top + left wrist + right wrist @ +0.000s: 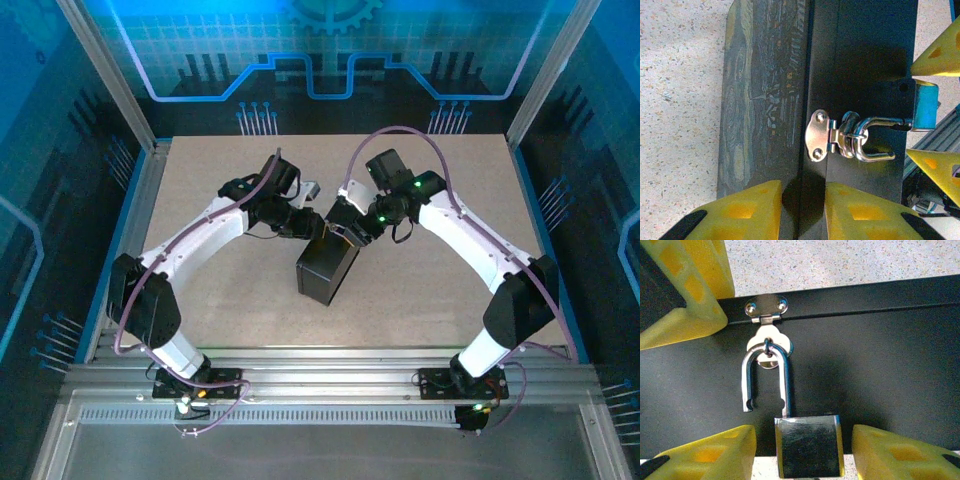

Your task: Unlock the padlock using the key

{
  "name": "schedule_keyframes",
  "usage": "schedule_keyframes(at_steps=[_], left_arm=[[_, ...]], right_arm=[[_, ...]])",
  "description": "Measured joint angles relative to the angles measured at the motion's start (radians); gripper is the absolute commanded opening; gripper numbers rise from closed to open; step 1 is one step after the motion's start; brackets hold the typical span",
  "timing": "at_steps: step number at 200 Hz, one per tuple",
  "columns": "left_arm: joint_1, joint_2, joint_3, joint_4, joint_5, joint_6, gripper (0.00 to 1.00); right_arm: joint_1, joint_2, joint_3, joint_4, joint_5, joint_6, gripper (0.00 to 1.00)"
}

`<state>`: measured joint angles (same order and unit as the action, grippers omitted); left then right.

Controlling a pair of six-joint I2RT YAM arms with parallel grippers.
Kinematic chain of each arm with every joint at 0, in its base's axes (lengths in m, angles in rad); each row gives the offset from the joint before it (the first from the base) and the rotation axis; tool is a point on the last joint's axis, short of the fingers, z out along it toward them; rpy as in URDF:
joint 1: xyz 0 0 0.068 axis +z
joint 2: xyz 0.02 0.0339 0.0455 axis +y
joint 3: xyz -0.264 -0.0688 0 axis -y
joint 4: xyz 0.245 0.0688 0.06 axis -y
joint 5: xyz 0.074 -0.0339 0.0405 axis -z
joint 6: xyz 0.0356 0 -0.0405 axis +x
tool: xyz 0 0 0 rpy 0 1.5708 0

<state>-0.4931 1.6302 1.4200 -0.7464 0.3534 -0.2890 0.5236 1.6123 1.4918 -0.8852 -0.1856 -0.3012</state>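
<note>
The padlock point(809, 445) hangs by its shackle point(786, 375) from the hasp point(766, 307) on the black box point(325, 268). The shackle's left leg stands free of the silvery body. My right gripper point(804, 440) is open, and the padlock body sits between its yellow fingers point(880, 452) with a gap on each side. My left gripper point(803, 195) straddles the box's edge where the painted lid point(762, 100) meets the black front, one finger on each face, holding the box. The left wrist view also shows the padlock point(926, 107) beyond the hasp point(818, 136). The key is out of view.
The box stands mid-table between both arms on the speckled tabletop point(450, 270). Both grippers point(312, 228) point(345, 232) crowd its far end. An aluminium frame point(140, 210) and blue walls enclose the table. Bare tabletop lies to the left, right and back.
</note>
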Motion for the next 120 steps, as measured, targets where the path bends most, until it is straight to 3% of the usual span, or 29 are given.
schedule_keyframes(at_steps=[69,83,120], left_arm=[[0.001,0.001,0.003,-0.005,-0.001,0.000,0.29],[0.003,0.001,0.003,-0.005,-0.001,0.000,0.29],[0.010,0.001,0.003,-0.003,-0.009,-0.002,0.30]], right_arm=[[0.037,0.004,0.010,0.004,0.119,-0.015,0.14],[0.048,0.021,0.035,-0.014,0.141,0.011,0.00],[0.065,0.090,0.137,-0.105,0.175,0.134,0.00]])
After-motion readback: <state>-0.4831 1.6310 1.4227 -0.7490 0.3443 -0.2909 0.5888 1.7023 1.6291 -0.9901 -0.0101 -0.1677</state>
